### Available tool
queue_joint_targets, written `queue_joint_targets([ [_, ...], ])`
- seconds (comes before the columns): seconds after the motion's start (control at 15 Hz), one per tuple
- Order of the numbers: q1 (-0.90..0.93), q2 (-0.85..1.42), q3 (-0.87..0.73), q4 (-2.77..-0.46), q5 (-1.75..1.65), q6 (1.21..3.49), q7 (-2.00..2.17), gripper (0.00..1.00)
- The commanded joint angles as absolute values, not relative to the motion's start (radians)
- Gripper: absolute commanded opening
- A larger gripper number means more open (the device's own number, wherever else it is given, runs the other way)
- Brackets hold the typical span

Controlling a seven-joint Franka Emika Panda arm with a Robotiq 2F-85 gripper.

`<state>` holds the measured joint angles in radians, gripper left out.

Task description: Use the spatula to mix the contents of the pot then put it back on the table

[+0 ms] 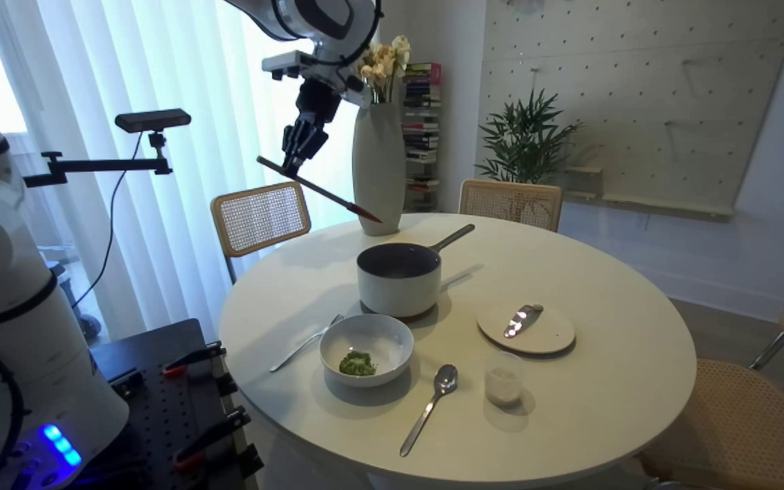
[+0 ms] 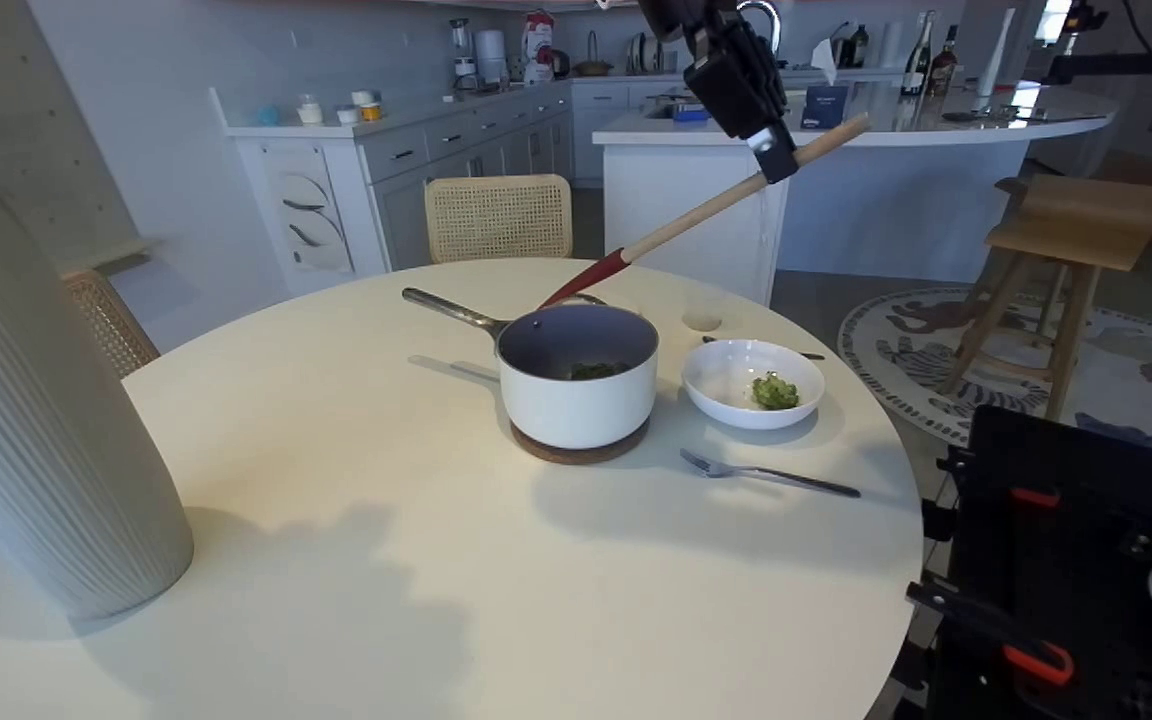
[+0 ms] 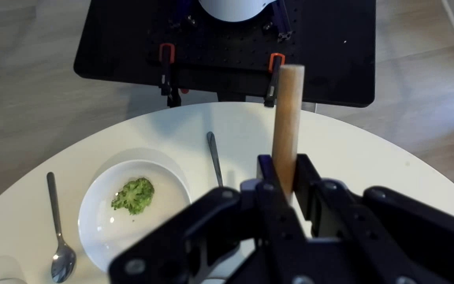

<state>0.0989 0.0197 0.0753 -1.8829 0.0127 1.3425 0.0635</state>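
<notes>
Spatula [image 2: 696,216] in mid-air, slanting toward the pot [image 2: 576,412]. We saw the claw [image 3: 283,169] clamped on the wooden handle [image 3: 288,122], nearer its plain end; in an exterior view the red head [image 1: 366,213] hung higher than the pot, apart from its rim. The pot, with dark green food [image 2: 592,371] inside, stood on a round mat [image 2: 581,455] on the worktop [image 2: 356,400]. Whether stirring was due or done we could not settle. We judged three faults likeliest. (a) Twisting: since most of the length jutted beyond the claw, any push of the head against the pot's wall might have swung the handle in its hold. (b) Snagging: at so shallow a slant, lowering risked laying the handle across the rim before the head reached the food, tipping the pot or dragging it off its mat, with the white bowl [image 2: 748,414] just beside it. (c) Rolling: the handle looked rounded to us and, let go above the smooth worktop rather than on it, might have rolled.
</notes>
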Motion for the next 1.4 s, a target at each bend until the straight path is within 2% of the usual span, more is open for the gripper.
queue_joint_targets([
  [0.0, 0.089, 0.065, 0.074, -1.797, -0.001, 1.252, 0.068, 0.04],
  [1.33, 0.056, 0.385, 0.028, -1.613, 0.01, 1.045, 0.076, 0.04],
])
